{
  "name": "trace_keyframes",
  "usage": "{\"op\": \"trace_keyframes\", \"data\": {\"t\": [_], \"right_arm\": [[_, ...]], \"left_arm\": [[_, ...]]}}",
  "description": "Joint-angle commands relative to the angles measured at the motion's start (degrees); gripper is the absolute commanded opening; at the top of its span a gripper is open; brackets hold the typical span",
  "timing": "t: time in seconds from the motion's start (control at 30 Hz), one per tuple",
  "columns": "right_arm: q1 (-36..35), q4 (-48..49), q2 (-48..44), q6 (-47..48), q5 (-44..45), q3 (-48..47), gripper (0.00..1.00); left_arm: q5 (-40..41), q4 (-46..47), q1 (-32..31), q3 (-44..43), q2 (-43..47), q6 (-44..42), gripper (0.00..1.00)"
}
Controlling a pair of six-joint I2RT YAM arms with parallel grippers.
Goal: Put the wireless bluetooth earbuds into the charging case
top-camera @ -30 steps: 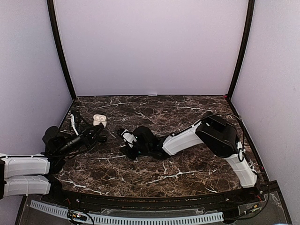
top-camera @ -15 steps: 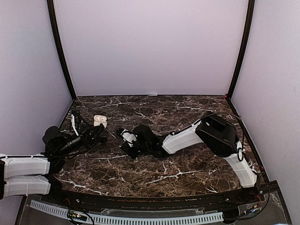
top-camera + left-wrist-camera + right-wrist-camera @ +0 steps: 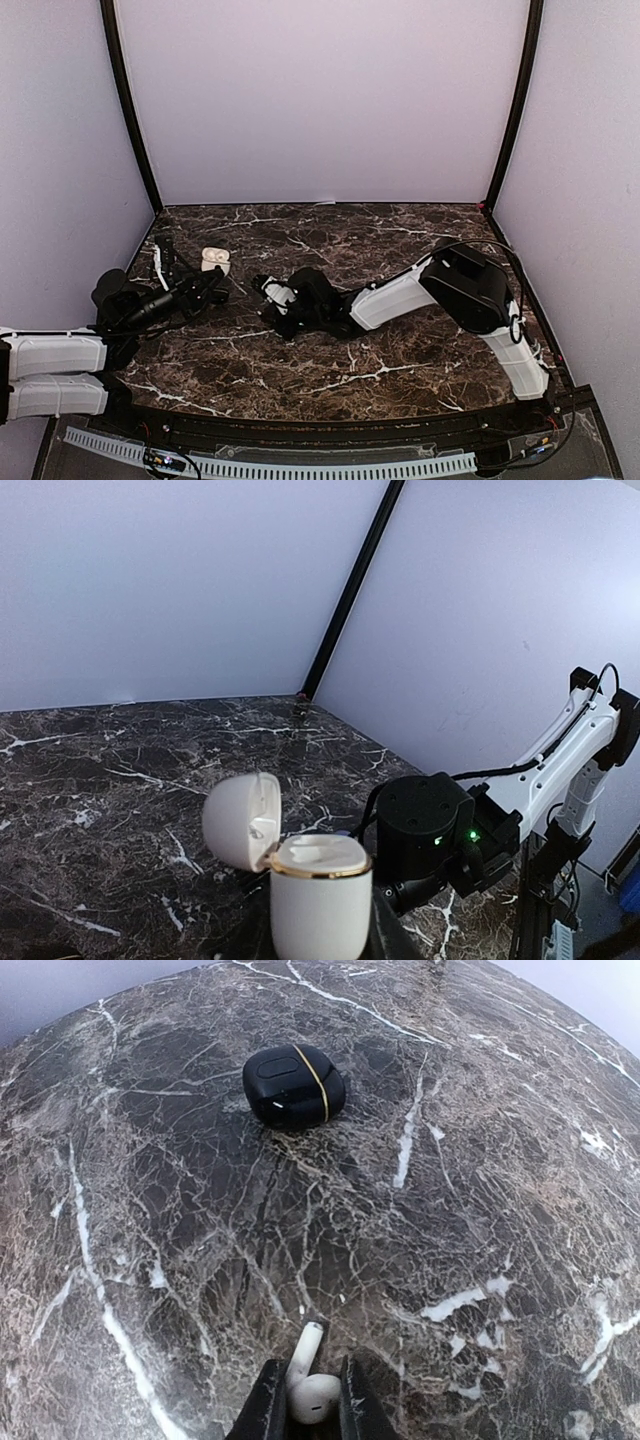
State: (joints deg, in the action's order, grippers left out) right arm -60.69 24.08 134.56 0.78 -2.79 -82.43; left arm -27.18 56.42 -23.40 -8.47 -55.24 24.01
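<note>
1. Earbud [image 3: 310, 1382]: white, short-stemmed, pinched between the narrowly set fingers of the right gripper [image 3: 308, 1406]; bulb down at the fingertips, stem pointing forward; still down at the table [image 3: 500, 1160] top, not yet in any case.
2. White case [image 3: 320, 900]: upright, gold band at the rim, lid [image 3: 243, 820] swung open to one side; clasped at its base by the left gripper [image 3: 210, 275], closed around it; off to the left of the earbud in the top view, near but apart. Sockets seen edge-on from the left wrist, so not readable.
3. Black case [image 3: 293, 1087]: shut, lying on the marble ahead of the right gripper, well apart from the earbud; judged no home for a white earbud.
4. Step in hand, as judged: grasping the earbud, meant for the open white case.
5. For a clean insertion: firm pinch on the bulb, no squeezing of the stem; wrist turned to bring the stem down first; approach from above, on the side away from the lid; slow descent, release only once seated.
6. White case best held upright and motionless throughout.
7. Likely faults: clipping the lid, tilting the stem against the socket edge, letting go too early.
</note>
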Motion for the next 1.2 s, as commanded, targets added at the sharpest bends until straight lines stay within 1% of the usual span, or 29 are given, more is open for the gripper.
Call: {"op": "trace_keyframes", "data": {"t": [0.0,0.07,0.2,0.33,0.43,0.5,0.57,0.7,0.77,0.87,0.97,1.03,1.17], "right_arm": [[0.6,-4.3,-1.7,-0.8,0.0,3.8,0.02],[0.5,-3.9,-2.8,-0.8,-0.5,5.2,0.02],[0.5,-1.9,-7.0,-1.2,-1.1,11.8,0.02],[0.3,0.3,-13.8,-1.8,-2.0,21.2,0.03],[0.1,1.5,-19.7,-2.1,-3.2,28.5,0.03],[0.0,1.7,-23.9,-2.7,-4.3,32.8,0.03],[0.0,1.1,-27.9,-3.3,-5.4,35.9,0.03],[0.1,-4.2,-35.0,-4.5,-9.4,39.1,0.03],[0.2,-8.1,-38.6,-5.2,-11.0,39.6,0.03],[0.4,-12.0,-43.5,-7.1,-14.2,40.9,0.03],[0.6,-15.9,-48.5,-9.6,-17.1,41.2,0.03],[0.6,-17.1,-51.6,-11.9,-19.2,41.5,0.03],[0.7,-15.0,-57.2,-18.6,-23.3,43.2,0.03]], "left_arm": [[-2.0,-0.5,0.3,0.0,-0.8,-1.4,0.18],[-3.4,-1.7,0.3,-0.8,-1.6,-1.7,0.18],[-6.0,-1.2,0.2,-1.3,-3.0,-1.4,0.17],[-8.0,-0.1,0.1,-1.0,-4.9,-1.0,0.17],[-13.2,1.4,-0.8,-1.7,-8.5,-0.9,0.17],[-16.9,1.1,-3.3,-3.4,-12.8,-2.0,0.17],[-18.4,-0.1,-6.7,-5.5,-16.4,-4.3,0.17],[-22.6,-4.2,-12.9,-10.3,-21.5,-9.1,0.15],[-23.1,-6.8,-14.1,-11.9,-22.2,-11.4,0.15],[-23.8,-7.3,-15.5,-12.1,-22.1,-15.9,0.13],[-23.6,-2.1,-17.4,-9.9,-22.2,-22.2,0.08],[-21.6,2.9,-18.9,-8.2,-22.2,-25.9,0.05],[-17.3,3.3,-20.7,-9.1,-22.7,-30.5,0.05]]}}
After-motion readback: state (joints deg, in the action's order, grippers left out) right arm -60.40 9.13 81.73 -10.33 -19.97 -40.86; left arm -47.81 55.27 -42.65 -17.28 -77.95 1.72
